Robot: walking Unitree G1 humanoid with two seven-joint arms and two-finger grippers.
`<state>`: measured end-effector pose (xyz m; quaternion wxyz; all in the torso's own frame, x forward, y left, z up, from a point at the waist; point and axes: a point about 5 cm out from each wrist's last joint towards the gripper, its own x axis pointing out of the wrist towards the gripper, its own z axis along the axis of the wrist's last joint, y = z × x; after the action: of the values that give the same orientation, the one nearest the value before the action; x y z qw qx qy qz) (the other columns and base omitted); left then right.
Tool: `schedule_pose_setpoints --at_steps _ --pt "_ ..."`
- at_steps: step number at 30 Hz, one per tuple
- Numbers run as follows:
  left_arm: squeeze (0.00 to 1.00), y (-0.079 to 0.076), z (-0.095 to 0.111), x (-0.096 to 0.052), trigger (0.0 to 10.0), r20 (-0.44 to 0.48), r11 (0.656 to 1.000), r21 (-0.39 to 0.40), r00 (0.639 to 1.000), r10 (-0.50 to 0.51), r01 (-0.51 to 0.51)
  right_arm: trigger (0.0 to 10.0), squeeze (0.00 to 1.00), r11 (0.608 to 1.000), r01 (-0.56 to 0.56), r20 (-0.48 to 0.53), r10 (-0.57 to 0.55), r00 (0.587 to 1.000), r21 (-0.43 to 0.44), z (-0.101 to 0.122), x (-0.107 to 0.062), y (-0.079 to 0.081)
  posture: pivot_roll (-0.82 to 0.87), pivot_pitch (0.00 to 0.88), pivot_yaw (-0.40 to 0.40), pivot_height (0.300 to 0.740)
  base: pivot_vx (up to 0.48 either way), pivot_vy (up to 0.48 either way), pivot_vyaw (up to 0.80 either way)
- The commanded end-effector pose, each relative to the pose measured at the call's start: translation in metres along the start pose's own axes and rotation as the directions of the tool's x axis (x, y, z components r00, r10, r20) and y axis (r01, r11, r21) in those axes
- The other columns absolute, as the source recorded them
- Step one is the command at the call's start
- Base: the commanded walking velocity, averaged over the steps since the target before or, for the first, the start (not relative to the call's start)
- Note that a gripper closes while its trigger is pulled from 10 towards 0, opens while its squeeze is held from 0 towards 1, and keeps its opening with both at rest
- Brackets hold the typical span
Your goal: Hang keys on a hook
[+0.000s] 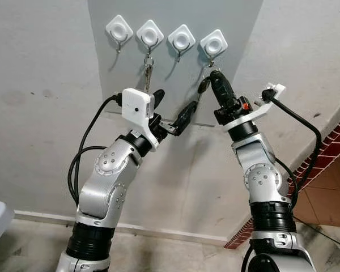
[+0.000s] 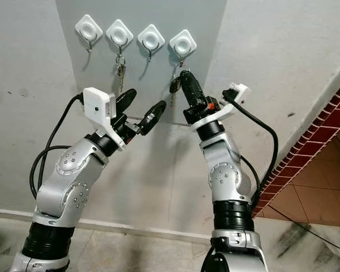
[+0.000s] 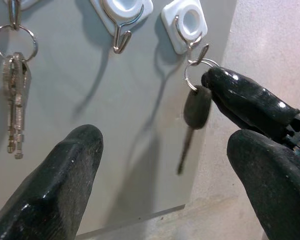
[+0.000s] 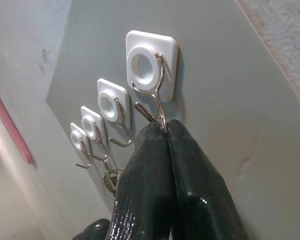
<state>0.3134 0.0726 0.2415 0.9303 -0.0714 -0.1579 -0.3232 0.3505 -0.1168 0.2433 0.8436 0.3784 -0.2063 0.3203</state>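
The right pincer [image 1: 214, 76] reaches up toward the upper right of the left eye view, its two black fingers clenched together on the key ring [image 3: 197, 74] just beneath the rightmost hook [image 1: 213, 43], the last of four white square hooks on the grey wall panel [image 1: 175, 102]. In the right wrist view the fingertips [image 4: 165, 132] press together right at the foot of that hook's wire loop, so the ring sits at the hook itself; whether it is already threaded over the wire tip I cannot tell.

The black-headed key [image 3: 196, 107] dangles from the ring with its long axis tilted, blade pointing down and to the left, below and a little left of the hook and just beside the right fingertips. The ring lies at the very tip of the right pincer, above the key's head.

The left pincer [image 1: 171, 113] hovers lower and toward the centre of the frame, released, fingers spread wide and holding nothing; the key lies up and to the right of it. The right arm is plainly the nearer one.

A bunch of silver keys [image 1: 148, 72] already hangs from the second hook [image 1: 149, 35], well apart from the work.

The coming move likely turns on lowering the ring onto the wire before letting go.
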Motion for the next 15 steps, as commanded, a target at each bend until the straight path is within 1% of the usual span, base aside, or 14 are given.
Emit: schedule_pose_setpoints --at_steps 1,2,3,6,7,8,9,11,13,14,15 --pt "0.0 0.0 0.008 0.001 10.0 0.025 1.0 0.014 1.0 0.0 -0.001 10.0 0.0 1.0 0.018 0.003 -0.018 1.0 0.009 0.002 -0.007 -0.003 0.04 0.063 -0.078 0.74 0.0 0.0 0.0" --pt "0.0 0.0 0.008 0.001 10.0 0.025 1.0 0.014 1.0 0.003 -0.003 10.0 0.0 1.0 0.017 0.002 -0.017 1.0 0.008 0.002 -0.007 -0.003 0.04 0.063 -0.078 0.74 0.0 0.0 0.0" --pt "0.0 0.0 0.008 0.001 10.0 0.026 1.0 0.014 1.0 0.006 -0.006 10.0 1.0 1.0 0.02 0.002 -0.02 1.0 0.006 0.001 -0.008 -0.003 0.04 0.063 -0.078 0.74 0.0 0.0 0.0" --pt "0.0 0.003 0.007 0.001 10.0 0.025 1.0 0.004 0.999 0.025 -0.026 10.0 1.0 0.999 0.027 0.0 -0.027 1.0 -0.019 -0.001 -0.011 -0.003 0.04 0.053 -0.077 0.74 0.0 0.0 0.0" --pt "0.0 0.004 0.006 0.001 10.0 0.025 0.999 -0.008 0.999 0.034 -0.034 10.0 1.0 0.999 0.036 0.004 -0.036 0.999 -0.04 -0.001 -0.013 -0.003 0.04 0.053 -0.077 0.74 0.0 0.0 0.0" --pt "0.0 0.007 0.004 0.0 10.0 0.024 0.998 -0.025 0.998 0.054 -0.054 10.0 1.0 0.994 0.059 0.008 -0.058 0.998 -0.087 -0.001 -0.015 -0.005 0.04 0.053 -0.077 0.74 0.0 0.0 0.0" --pt "0.0 0.008 0.003 0.0 10.0 0.024 0.997 -0.033 0.998 0.067 -0.066 10.0 1.0 0.991 0.069 0.008 -0.069 0.998 -0.114 -0.002 -0.017 -0.006 0.04 0.044 -0.073 0.74 0.0 0.0 0.0" --pt "0.0 0.012 0.0 -0.002 10.0 0.016 0.994 -0.056 0.995 0.096 -0.095 10.0 1.0 0.987 0.082 0.004 -0.082 0.997 -0.139 -0.004 -0.021 -0.008 0.04 0.044 -0.073 0.74 0.0 0.0 0.0" --pt "0.0 0.016 -0.005 -0.004 10.0 0.005 0.989 -0.071 0.992 0.128 -0.127 10.0 1.0 0.976 0.116 0.001 -0.118 0.993 -0.183 -0.006 -0.027 -0.011 0.03 0.041 -0.069 0.74 0.0 0.0 0.0" --pt "0.0 0.019 -0.012 -0.007 10.0 -0.014 0.985 -0.073 0.988 0.155 -0.156 10.0 1.0 0.965 0.151 0.001 -0.154 0.988 -0.214 -0.007 -0.034 -0.015 0.03 0.041 -0.069 0.74 0.0 0.0 0.0" --pt "0.0 0.02 -0.015 -0.008 10.0 -0.022 0.984 -0.072 0.986 0.164 -0.165 10.0 1.0 0.961 0.164 0.002 -0.167 0.986 -0.223 -0.007 -0.036 -0.017 0.03 0.041 -0.069 0.74 0.0 0.0 0.0"
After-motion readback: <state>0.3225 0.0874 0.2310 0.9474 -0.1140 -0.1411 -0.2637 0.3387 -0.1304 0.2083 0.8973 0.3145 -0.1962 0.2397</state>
